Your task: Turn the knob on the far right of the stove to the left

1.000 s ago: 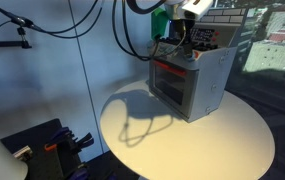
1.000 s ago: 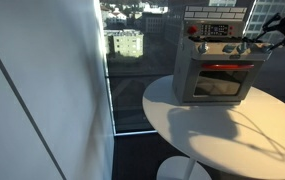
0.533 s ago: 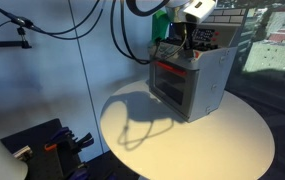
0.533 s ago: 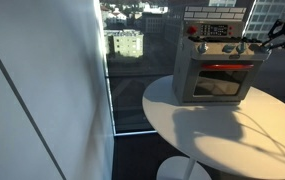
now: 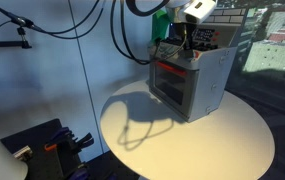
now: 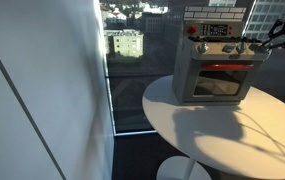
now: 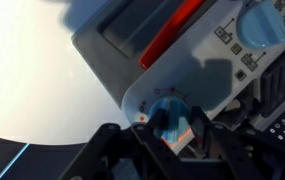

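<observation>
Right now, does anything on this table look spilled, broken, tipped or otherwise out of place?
Nothing stands out. The toy stove stands upright on the round table, and nothing is spilled around it. In the wrist view the fingers flank its knob; whether they touch it is unclear.

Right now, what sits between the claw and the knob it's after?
Nothing. In the wrist view the gripper sits on either side of the knob, though whether they touch is unclear.
</observation>
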Tool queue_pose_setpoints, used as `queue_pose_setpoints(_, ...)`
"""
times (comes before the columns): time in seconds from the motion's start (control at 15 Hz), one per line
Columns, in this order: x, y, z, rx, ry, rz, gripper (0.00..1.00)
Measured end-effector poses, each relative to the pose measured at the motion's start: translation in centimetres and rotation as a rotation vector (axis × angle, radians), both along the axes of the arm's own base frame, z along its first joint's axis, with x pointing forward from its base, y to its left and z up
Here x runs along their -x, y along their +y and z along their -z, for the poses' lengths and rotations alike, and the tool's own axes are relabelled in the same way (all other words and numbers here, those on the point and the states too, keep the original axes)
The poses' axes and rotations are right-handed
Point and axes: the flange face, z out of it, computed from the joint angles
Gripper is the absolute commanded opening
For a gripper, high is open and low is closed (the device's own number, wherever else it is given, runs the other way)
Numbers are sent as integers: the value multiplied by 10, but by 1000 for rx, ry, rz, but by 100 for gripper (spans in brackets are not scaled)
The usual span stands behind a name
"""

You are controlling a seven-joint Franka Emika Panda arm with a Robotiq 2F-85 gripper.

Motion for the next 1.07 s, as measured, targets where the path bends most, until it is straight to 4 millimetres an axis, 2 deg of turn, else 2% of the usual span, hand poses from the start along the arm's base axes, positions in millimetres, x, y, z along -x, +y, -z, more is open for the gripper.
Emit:
queue_pose_setpoints(0.4,0,1,-1,27,4,-22,11)
queue_pose_setpoints(1.07,-3,11,-6,186,38,-137,10)
